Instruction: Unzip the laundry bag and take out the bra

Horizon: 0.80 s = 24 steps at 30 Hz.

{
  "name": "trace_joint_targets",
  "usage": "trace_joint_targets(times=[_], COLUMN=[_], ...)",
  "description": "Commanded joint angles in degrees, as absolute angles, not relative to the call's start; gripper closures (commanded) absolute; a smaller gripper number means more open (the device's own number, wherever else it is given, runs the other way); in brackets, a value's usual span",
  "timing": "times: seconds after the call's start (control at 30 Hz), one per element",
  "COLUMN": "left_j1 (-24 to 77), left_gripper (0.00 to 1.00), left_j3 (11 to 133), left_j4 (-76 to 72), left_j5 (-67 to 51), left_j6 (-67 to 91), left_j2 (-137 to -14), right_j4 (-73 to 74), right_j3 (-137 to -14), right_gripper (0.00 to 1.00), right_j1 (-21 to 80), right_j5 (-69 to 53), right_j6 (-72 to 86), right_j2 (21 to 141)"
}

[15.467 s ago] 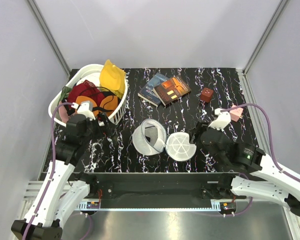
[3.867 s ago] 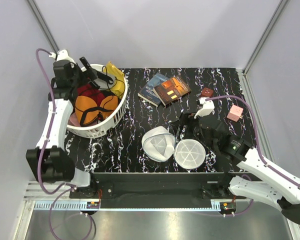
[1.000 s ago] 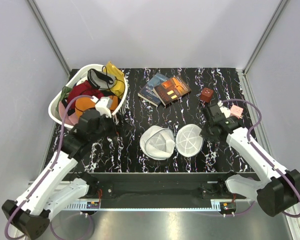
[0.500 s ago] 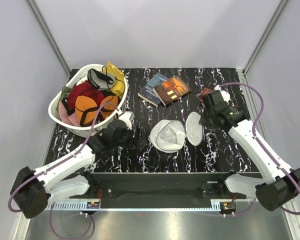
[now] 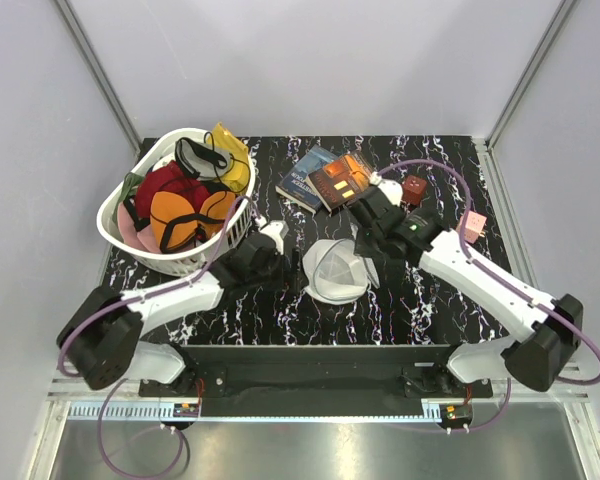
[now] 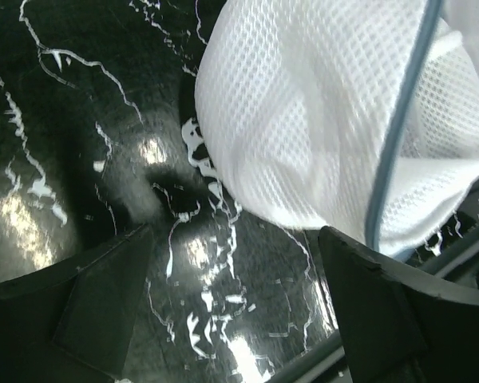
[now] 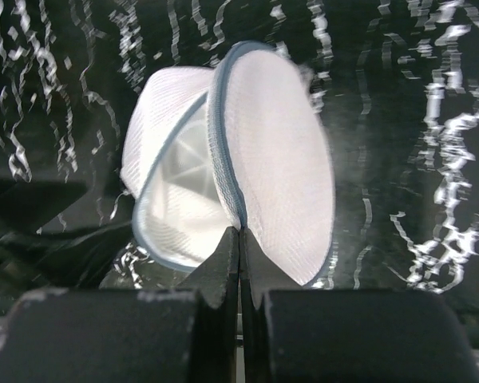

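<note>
The laundry bag (image 5: 332, 272) lay midway on the bench (image 5: 450, 170), its rim pinched in my clenched right claw (image 7: 239, 236), I'd say to swing its lid shut, while my left claw (image 6: 231, 297) gaped empty just beside it

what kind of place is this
Probably a lab robot test cell, not a home: plain grey walls, two arms bolted to a marbled table, staged props like a basket and books.
</note>
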State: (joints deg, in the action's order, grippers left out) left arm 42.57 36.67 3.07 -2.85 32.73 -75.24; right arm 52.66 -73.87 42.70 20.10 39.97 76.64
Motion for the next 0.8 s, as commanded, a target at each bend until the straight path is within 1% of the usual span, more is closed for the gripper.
trace_joint_targets(times=[0.0,0.2,0.43,0.53,0.63,0.77], left_j1=[42.80,42.80,42.80,42.71,42.45,42.36], left_gripper=[0.11,0.11,0.10,0.07,0.02,0.01], left_j3=[40.95,42.63,43.07,42.63,41.31,39.47], left_j4=[-2.81,-4.13,-4.93,-2.55,-0.18,6.49], left_j5=[-3.08,-3.25,-3.87,-1.07,1.56,4.48], left_j6=[31.20,30.15,29.88,29.88,29.88,30.85], left_j2=[-80.58,-85.25,-86.75,-84.65,-79.13,-73.05], right_j4=[46.94,39.47,31.04,29.01,27.16,23.74], right_j3=[-75.94,-74.53,-71.02,-68.74,-66.81,-64.69], right_gripper=[1.00,1.00,1.00,1.00,1.00,1.00], right_j1=[47.10,50.79,52.03,52.12,52.12,52.21], right_j5=[21.09,16.27,11.78,11.07,10.81,9.93], right_j6=[41.40,41.75,43.50,45.26,46.93,48.25], right_j2=[79.71,84.54,90.78,92.10,92.63,93.42])
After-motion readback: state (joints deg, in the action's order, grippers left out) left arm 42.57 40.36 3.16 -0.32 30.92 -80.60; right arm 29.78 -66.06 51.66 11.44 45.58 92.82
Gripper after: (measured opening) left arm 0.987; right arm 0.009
